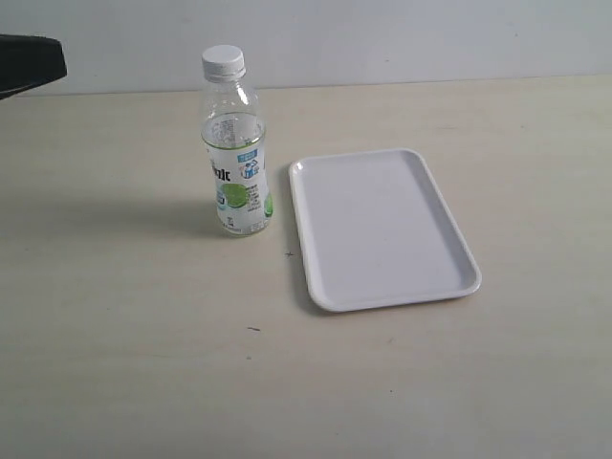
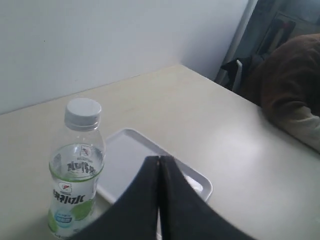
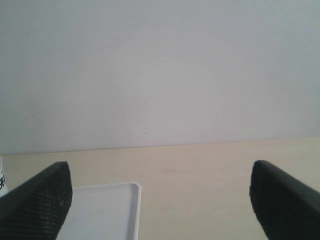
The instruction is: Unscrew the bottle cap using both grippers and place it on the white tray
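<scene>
The bottle (image 1: 235, 158) stands upright on the table left of centre, clear with a lime label, and the white ribbed bottle cap (image 1: 223, 61) sits on its neck. Beside it to the right lies the white tray (image 1: 382, 228), with nothing on it. In the left wrist view the bottle (image 2: 74, 190) and cap (image 2: 83, 113) stand close by, the tray (image 2: 125, 160) behind them; my left gripper (image 2: 159, 159) is shut with nothing between its fingers. A dark part of the left arm (image 1: 31, 59) shows at the exterior view's top left edge. My right gripper (image 3: 159, 192) is open, wide of a tray corner (image 3: 107, 215).
The pale wooden table (image 1: 143, 363) ends at a white wall (image 1: 382, 38) behind. In the left wrist view a person in a brown top (image 2: 292, 95) sits past the table's far edge.
</scene>
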Available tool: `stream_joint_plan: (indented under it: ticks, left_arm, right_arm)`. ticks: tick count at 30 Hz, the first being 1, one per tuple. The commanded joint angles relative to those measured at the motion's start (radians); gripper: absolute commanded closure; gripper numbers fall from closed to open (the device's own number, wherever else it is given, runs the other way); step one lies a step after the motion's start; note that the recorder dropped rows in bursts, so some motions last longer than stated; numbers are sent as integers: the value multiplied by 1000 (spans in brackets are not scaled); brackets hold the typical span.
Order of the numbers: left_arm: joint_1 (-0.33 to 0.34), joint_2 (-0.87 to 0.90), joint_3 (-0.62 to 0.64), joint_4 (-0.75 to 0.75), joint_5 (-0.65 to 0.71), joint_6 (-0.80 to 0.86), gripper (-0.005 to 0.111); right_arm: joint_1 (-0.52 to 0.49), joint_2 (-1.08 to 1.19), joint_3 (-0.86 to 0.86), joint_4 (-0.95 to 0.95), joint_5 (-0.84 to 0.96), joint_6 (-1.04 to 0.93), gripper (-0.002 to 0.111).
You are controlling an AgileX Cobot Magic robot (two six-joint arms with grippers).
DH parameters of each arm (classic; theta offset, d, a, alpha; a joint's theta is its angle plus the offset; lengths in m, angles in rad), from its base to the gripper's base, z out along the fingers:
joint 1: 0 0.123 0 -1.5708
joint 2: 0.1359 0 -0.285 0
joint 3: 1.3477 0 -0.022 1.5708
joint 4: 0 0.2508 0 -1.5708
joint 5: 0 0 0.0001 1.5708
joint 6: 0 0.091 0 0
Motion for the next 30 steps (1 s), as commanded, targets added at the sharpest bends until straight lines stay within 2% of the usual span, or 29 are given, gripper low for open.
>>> stream_joint_plan:
  ticks: [1,6,12,14,20,24,27,30]
  left_arm:
    - [-2,-73,-5,47,-3,-136,107]
    - [-46,-114,-5,183,-4,-185,107]
    - [-60,-118,20,187,-83,-241,107]
    - [-60,-118,26,226,-159,-334,107]
    - [-60,-118,26,371,-387,-750,107]
    - [-60,-125,26,509,-490,-962,107]
    - [-60,-143,26,679,-573,-1183,107]
    - [-60,-164,26,943,-636,-1461,107]
  right_arm:
    - [1,-7,5,-1,-3,1,18]
    - [1,-7,5,-1,-3,1,18]
    - [1,-7,5,-1,-3,1,18]
    - [1,-7,5,-1,-3,1,18]
    - [1,-7,5,-1,-3,1,18]
    - [1,-7,5,-1,-3,1,18]
    - [1,-7,5,-1,-13,1,18]
    - [1,-7,5,-1,-7,1,18]
